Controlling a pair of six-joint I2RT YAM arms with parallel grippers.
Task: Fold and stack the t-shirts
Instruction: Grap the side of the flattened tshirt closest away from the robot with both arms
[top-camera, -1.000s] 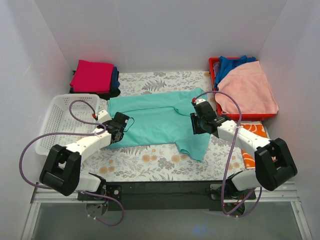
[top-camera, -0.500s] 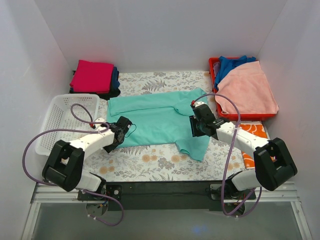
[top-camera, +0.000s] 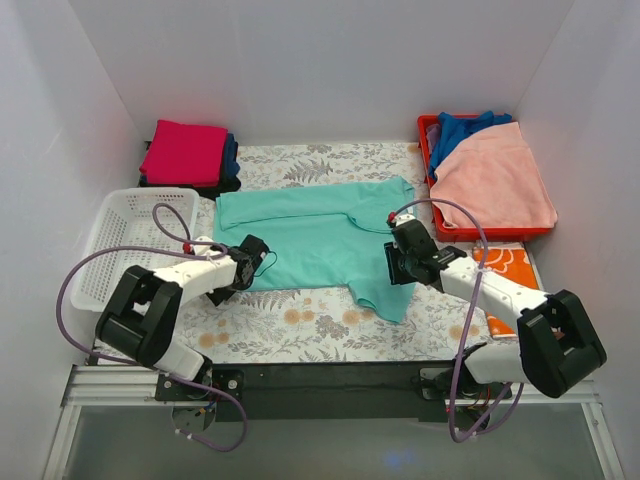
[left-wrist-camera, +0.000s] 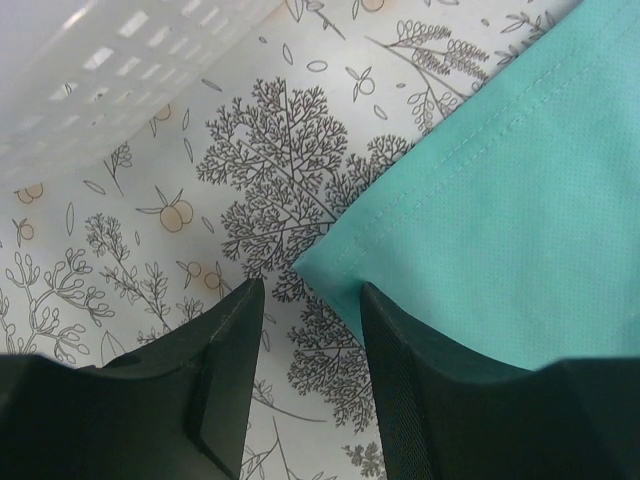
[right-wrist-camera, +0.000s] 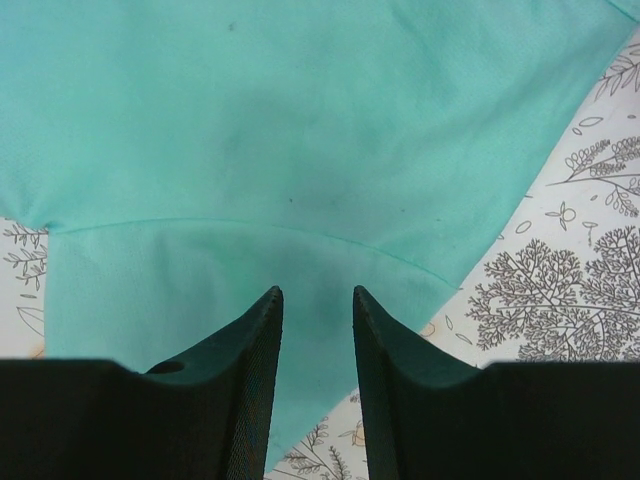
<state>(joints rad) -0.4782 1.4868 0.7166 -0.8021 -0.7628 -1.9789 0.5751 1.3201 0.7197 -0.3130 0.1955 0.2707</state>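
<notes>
Floral-printed tablecloth (top-camera: 300, 325) under both arms — mint-teal cloth short-sleeved t-shirt (top-camera: 310, 235) lying at centre with its far side folded inward. Left gripper (left-wrist-camera: 308, 295) at the shirt's near-left hem corner: jaws partly apart, corner tip lying in the gap just ahead of the fingertips, nothing pinched. Right gripper (right-wrist-camera: 317, 295) over the near-right sleeve — jaws partly apart, teal cloth beneath, none gripped.

L gripper (left-wrist-camera: 308, 290) jaws apart, teal shirt (left-wrist-camera: 500, 200) corner at gap
</notes>
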